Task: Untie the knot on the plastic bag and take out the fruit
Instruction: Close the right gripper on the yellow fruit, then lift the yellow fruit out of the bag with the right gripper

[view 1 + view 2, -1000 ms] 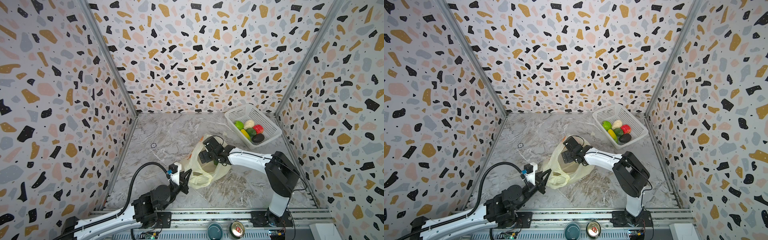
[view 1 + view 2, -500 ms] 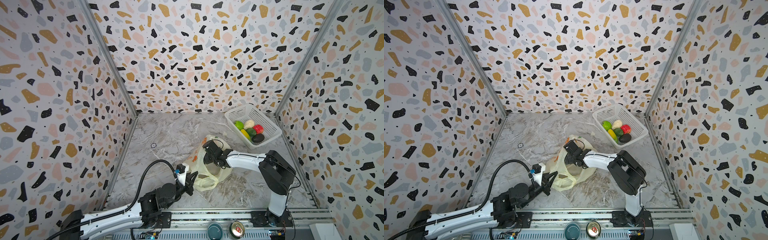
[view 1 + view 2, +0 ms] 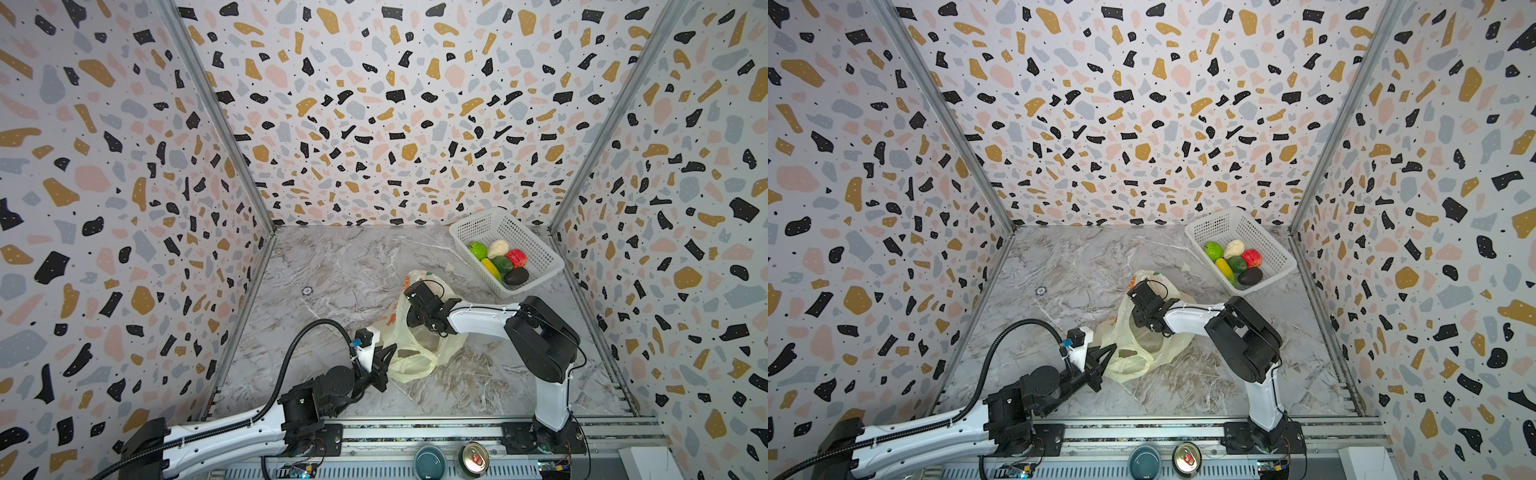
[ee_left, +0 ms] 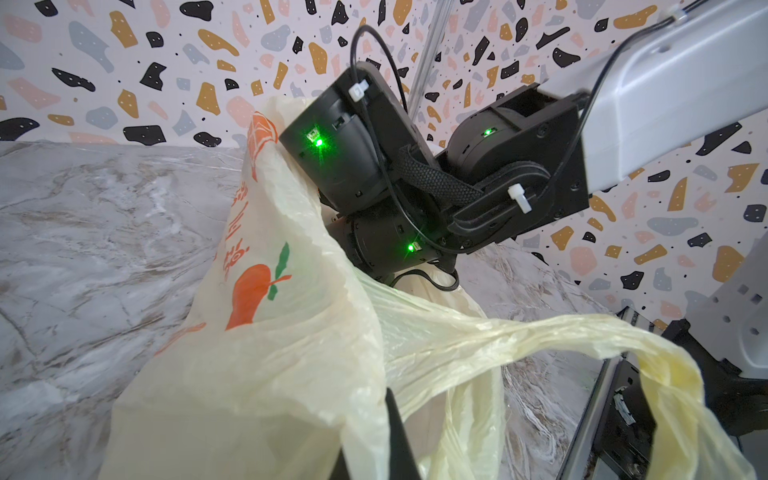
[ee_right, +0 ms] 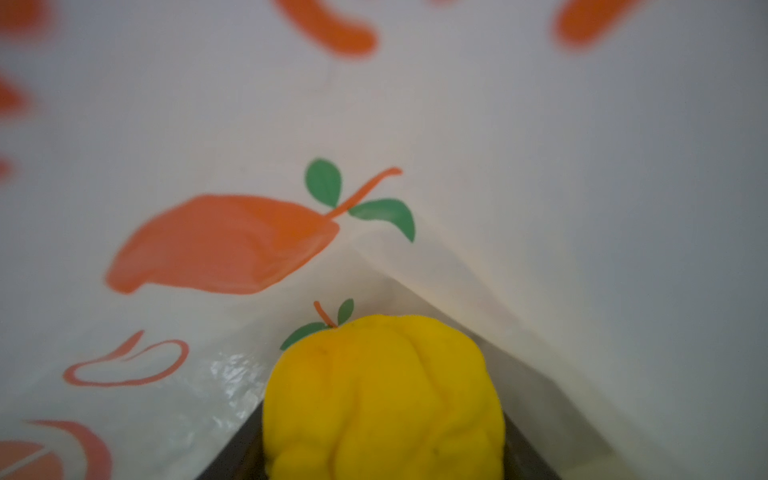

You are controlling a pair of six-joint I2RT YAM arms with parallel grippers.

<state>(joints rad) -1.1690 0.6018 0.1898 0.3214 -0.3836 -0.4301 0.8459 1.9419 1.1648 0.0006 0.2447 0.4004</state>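
The pale-yellow plastic bag (image 3: pixel 415 357) (image 3: pixel 1133 361) lies open on the marble floor with its loop handles loose, and no knot shows. My left gripper (image 3: pixel 388 353) (image 4: pixel 374 449) is shut on the bag's near edge and holds the mouth up. The right arm's wrist (image 3: pixel 428 307) reaches into that mouth, so its fingers are hidden in both top views. In the right wrist view my right gripper (image 5: pixel 386 436) is shut on a yellow fruit (image 5: pixel 382 374), one dark finger touching each side, with the bag's printed wall (image 5: pixel 540 166) behind. Several fruit (image 3: pixel 500 259) lie in the basket.
The white perforated basket (image 3: pixel 482 222) (image 3: pixel 1221 224) stands at the back right against the wall. Patterned walls close in three sides. On the front rail sit a teal bowl (image 3: pixel 429 461) and a can (image 3: pixel 473 457). A small round mark (image 3: pixel 307 291) is on the floor.
My right gripper went deeper into the bag and closed from wide open onto the yellow fruit. My left gripper shifted right, still pinching the bag's edge.
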